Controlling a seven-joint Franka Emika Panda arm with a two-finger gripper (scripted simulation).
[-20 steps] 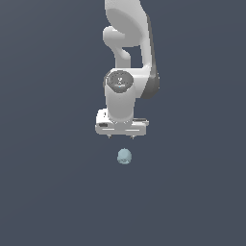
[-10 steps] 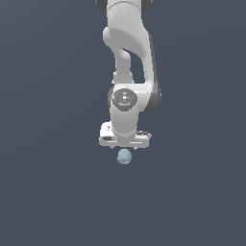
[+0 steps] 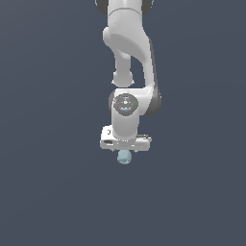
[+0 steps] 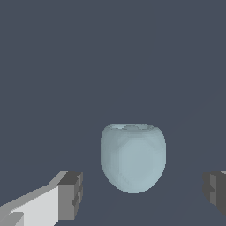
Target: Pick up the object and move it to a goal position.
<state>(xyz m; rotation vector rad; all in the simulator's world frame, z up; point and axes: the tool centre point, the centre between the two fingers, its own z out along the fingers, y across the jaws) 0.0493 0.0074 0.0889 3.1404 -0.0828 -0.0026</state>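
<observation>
While the gripper (image 4: 143,194) hangs low over the object (image 4: 133,157), its jaws stand spread apart: in the wrist view a dark pad (image 4: 70,195) sits to one side of the object and the second pad (image 4: 215,192) well off to the other, with open gaps on both sides and nothing touching. The gap on the second pad's side looks the wider, so the object seems slightly off-centre between them.

Seen from the exterior view, the object (image 3: 124,157) pokes out just beneath the middle of the white gripper body, almost tucked under it, and above that rises the arm (image 3: 129,57).

As for handling, the object is a small, pale blue-grey, rounded lump, flattish on top and tapering below, far narrower than the gripper. It is probably light and rigid, though its smooth curved sides could let it squirt out of a careless pinch. The safest hold would likely be across its widest band, pads meeting it squarely on opposite sides. Whether the pads are yet down at that height I cannot tell.
</observation>
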